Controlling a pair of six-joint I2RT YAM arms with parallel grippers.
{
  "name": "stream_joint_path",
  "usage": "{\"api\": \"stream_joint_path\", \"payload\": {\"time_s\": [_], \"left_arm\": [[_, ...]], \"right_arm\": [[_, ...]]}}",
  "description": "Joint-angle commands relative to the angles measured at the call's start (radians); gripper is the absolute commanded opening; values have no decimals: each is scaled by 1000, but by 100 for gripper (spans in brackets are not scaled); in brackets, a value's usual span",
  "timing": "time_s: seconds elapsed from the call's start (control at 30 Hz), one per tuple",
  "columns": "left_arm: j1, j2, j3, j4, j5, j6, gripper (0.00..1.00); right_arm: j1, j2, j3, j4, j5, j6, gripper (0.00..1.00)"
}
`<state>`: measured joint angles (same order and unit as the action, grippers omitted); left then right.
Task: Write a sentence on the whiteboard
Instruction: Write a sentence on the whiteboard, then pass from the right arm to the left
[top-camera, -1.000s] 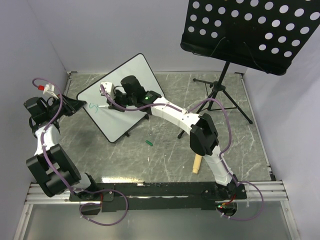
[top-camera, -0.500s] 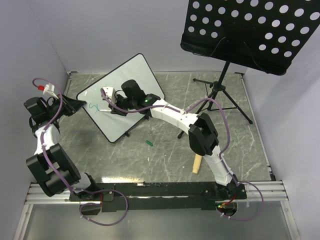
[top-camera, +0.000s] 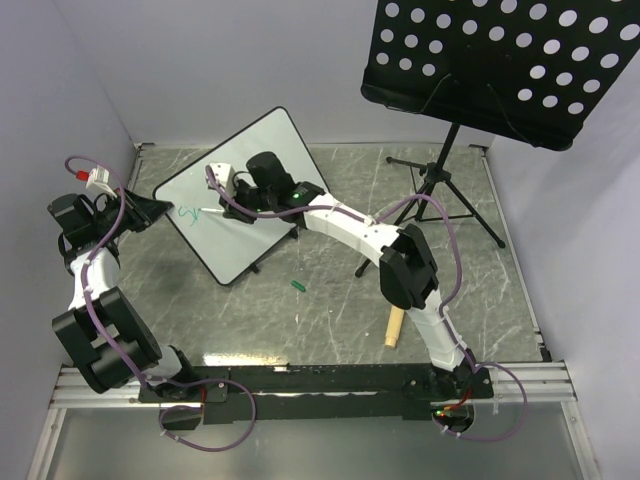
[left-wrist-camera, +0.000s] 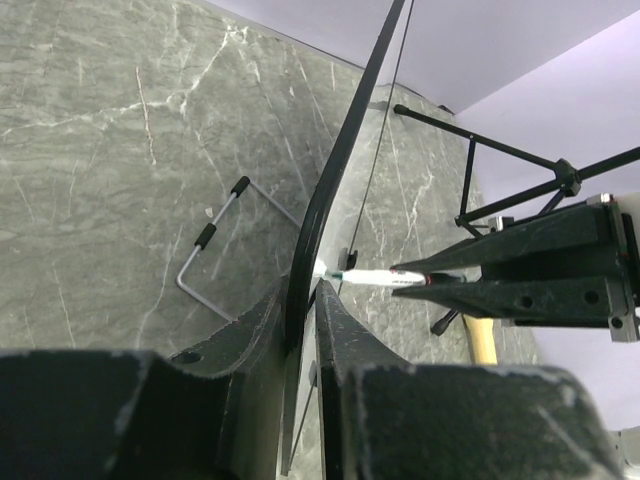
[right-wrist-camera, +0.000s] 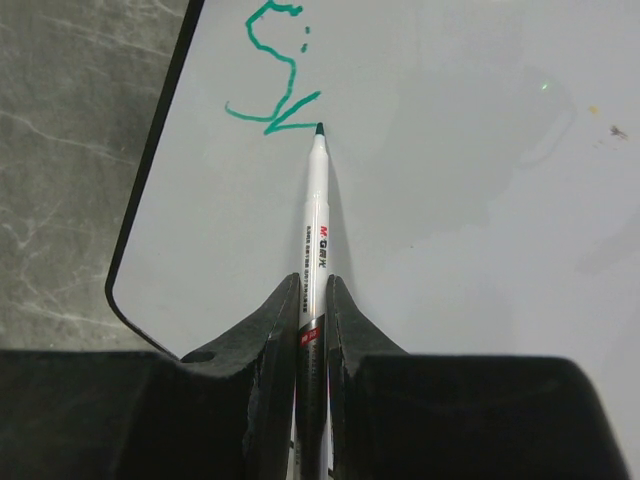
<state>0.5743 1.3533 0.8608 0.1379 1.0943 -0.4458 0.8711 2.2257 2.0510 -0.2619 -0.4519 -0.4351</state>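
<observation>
The whiteboard (top-camera: 255, 150) stands tilted on the floor at the back left. My left gripper (top-camera: 160, 208) is shut on its left corner; in the left wrist view the thin black frame (left-wrist-camera: 345, 150) runs down between that gripper's (left-wrist-camera: 305, 318) jaws. My right gripper (top-camera: 232, 205) is shut on a white marker (right-wrist-camera: 317, 215), whose tip touches the board (right-wrist-camera: 460, 160). Of the sentence (right-wrist-camera: 272, 75) only a teal S shape and a short v-like stroke show, near the board's left edge. The marker (left-wrist-camera: 375, 276) also shows side-on in the left wrist view.
A black perforated music stand (top-camera: 500, 60) hangs over the back right, its tripod legs (top-camera: 440, 190) on the floor. A small green cap (top-camera: 297, 285) and a wooden stick (top-camera: 394, 325) lie on the marble floor. The board's wire foot (left-wrist-camera: 210, 240) sticks out behind it.
My right gripper has shifted slightly over the board with the marker, and the teal line has grown a little. The left arm has not moved.
</observation>
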Motion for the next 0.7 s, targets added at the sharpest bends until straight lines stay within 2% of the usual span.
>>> {"api": "stream_joint_path", "payload": {"time_s": [0.0, 0.3, 0.4, 0.53, 0.67], "left_arm": [[-21, 3, 20, -27, 27, 16, 19], [-21, 1, 27, -34, 21, 12, 22], [-21, -3, 30, -50, 0, 13, 32], [-21, -23, 37, -76, -45, 9, 57], [-19, -51, 53, -92, -73, -1, 64]], "right_arm": [[-14, -12, 69, 35, 15, 12, 0], [-14, -34, 51, 46, 1, 16, 0], [-14, -60, 28, 52, -7, 22, 0], [-14, -86, 21, 43, -24, 30, 0], [-14, -113, 23, 26, -34, 35, 0]]}}
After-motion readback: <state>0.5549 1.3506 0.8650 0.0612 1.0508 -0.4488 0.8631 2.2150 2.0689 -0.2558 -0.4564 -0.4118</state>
